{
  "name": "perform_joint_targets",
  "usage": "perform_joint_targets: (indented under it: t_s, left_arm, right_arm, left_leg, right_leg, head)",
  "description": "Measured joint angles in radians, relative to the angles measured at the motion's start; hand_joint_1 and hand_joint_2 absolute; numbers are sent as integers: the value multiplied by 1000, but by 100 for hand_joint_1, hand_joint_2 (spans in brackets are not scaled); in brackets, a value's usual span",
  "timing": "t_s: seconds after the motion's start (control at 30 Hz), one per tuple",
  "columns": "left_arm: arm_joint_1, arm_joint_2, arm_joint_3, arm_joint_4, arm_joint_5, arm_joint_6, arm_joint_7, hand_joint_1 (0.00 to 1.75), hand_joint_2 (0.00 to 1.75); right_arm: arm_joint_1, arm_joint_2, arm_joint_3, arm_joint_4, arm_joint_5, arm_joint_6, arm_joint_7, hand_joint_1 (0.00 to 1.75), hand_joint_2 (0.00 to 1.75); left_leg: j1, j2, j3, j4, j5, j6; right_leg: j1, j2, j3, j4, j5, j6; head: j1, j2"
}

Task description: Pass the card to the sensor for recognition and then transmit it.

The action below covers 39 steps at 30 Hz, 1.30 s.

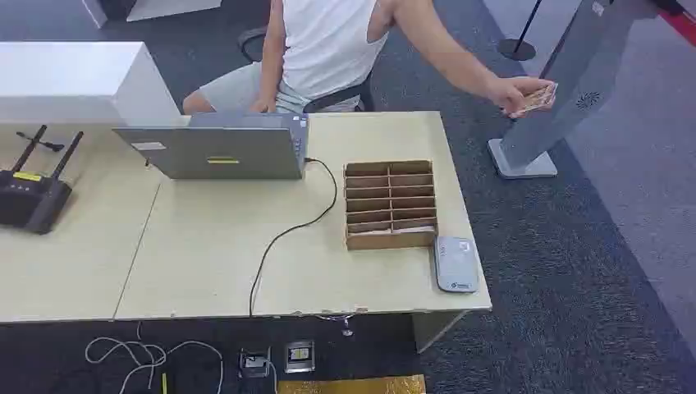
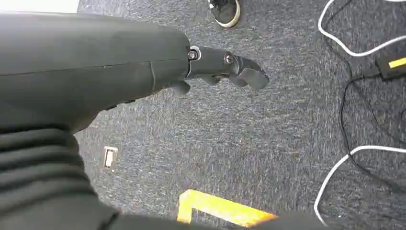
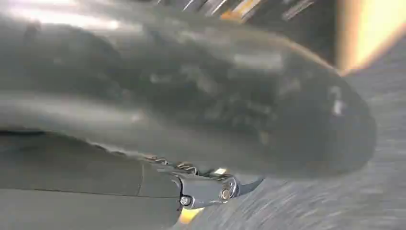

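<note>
Card (image 1: 538, 98) is pinched in a person's hand (image 1: 519, 94) off the counter's far right corner, just beside a grey stand (image 1: 566, 90) on the carpet. Sensor (image 1: 456, 263) lies flat at the counter (image 1: 205, 254) near right corner, touching a wooden slotted box (image 1: 390, 204). Laptop (image 1: 217, 148) at far edge, router (image 1: 31, 197) at left edge. Left robot hand (image 2: 225, 69) hangs over carpet, fingers apart, holding nothing. Right robot hand (image 3: 210, 189) blurred, cannot tell its state.
</note>
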Motion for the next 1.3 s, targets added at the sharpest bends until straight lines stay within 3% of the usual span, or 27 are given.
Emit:
perform_joint_targets:
  t_s: [0.1, 0.23, 0.27, 0.3, 0.43, 0.6, 0.63, 0.67, 0.7, 0.83, 0.9, 1.03, 1.17, 1.3]
  left_arm:
    - [0, 0, 0, 2, -9, -10, 0, 0, 0]
    - [-1, 0, 0, 4, -16, -18, 0, 0, 0]
    - [-1, 0, 0, 4, -16, -18, 0, 0, 175]
    - [-1, 0, 0, 4, -16, -18, -1, 0, 175]
    - [-2, 0, 0, 7, -18, -18, -12, 0, 175]
    - [-2, 0, 0, 9, -21, -17, -15, 0, 175]
    - [-2, 0, 0, 10, -23, -17, -14, 0, 175]
    - [-2, 0, 0, 10, -25, -17, -11, 0, 175]
    - [-2, 0, 0, 10, -26, -17, -9, 0, 175]
    - [-2, 0, 0, 10, -33, -18, -3, 0, 175]
    - [-2, 0, -1, 10, -40, -17, 1, 0, 175]
    - [-4, 0, 0, 11, -38, -10, -1, 0, 175]
    - [-15, -5, -1, 11, -61, -10, -5, 0, 175]
    - [-31, -9, -2, 11, -72, -11, -2, 0, 175]
  right_arm:
    - [-44, -18, -77, -1, -140, 52, -64, 0, 0]
    - [-118, -46, -150, -8, -161, 98, -117, 0, 0]
    - [-133, -51, -165, -13, -160, 112, -134, 0, 0]
    - [-148, -56, -180, -19, -161, 128, -153, 0, 175]
    - [-238, -86, -243, -64, -155, 163, -265, 0, 175]
    - [-320, -122, -298, -213, -51, 49, -299, 0, 175]
    - [-325, -124, -306, -251, -27, 15, -286, 0, 0]
    - [-329, -126, -316, -303, 2, -31, -263, 0, 0]
    - [-331, -127, -324, -344, 23, -63, -246, 0, 175]
    - [-340, -132, -346, -496, 97, -118, -213, 0, 175]
    - [-343, -133, -346, -566, 199, -133, -195, 0, 175]
    - [-403, -121, -316, -833, 701, -160, -101, 0, 175]
    - [-481, -104, -236, -977, 1113, -121, -93, 0, 175]
    - [-498, -77, -166, -1083, 1264, -108, -107, 0, 175]
  left_leg:
    - [0, 0, 0, 0, 0, 1]
    - [-1, 0, 0, 0, 1, 2]
    - [-1, 0, 0, 0, 2, 2]
    - [-1, 0, 0, 0, 2, 2]
    - [-2, 0, -1, 0, 2, 3]
    - [-2, -2, -1, 0, 3, 4]
    - [-2, -2, -1, 0, 3, 4]
    - [-2, -3, -1, 0, 3, 4]
    - [-2, -4, -1, 0, 3, 4]
    - [-2, -5, -2, 0, 3, 4]
    - [-2, -6, -5, 0, 3, 3]
    - [-3, -4, -4, 0, 4, 2]
    - [-2, -8, -4, 0, 7, 3]
    - [-2, -11, -5, 0, 7, 3]
  right_leg:
    - [0, 1, 0, 0, 0, 0]
    - [-1, 0, 1, 0, 1, 1]
    - [-1, 0, 1, 0, 1, 1]
    - [-1, 0, 1, 0, 1, 1]
    - [-2, 0, 0, 0, 1, 2]
    - [-2, -2, 1, 0, 2, 3]
    - [-2, -3, 1, 0, 2, 3]
    - [-2, -4, 1, 0, 2, 3]
    - [-2, -5, 1, 0, 2, 3]
    - [-2, -6, 1, 0, 2, 3]
    - [-2, -7, 2, 1, 2, 3]
    - [-3, -5, -2, 3, 2, 3]
    - [-2, -8, -2, 3, 2, 3]
    - [-2, -11, -1, 3, 2, 3]
  head:
    - [0, 0]
    - [0, 0]
    - [0, 0]
    - [0, 0]
    - [0, 0]
    - [0, 0]
    - [0, 0]
    - [0, 0]
    - [0, 0]
    - [0, 0]
    - [0, 0]
    - [0, 0]
    - [0, 0]
    - [0, 0]
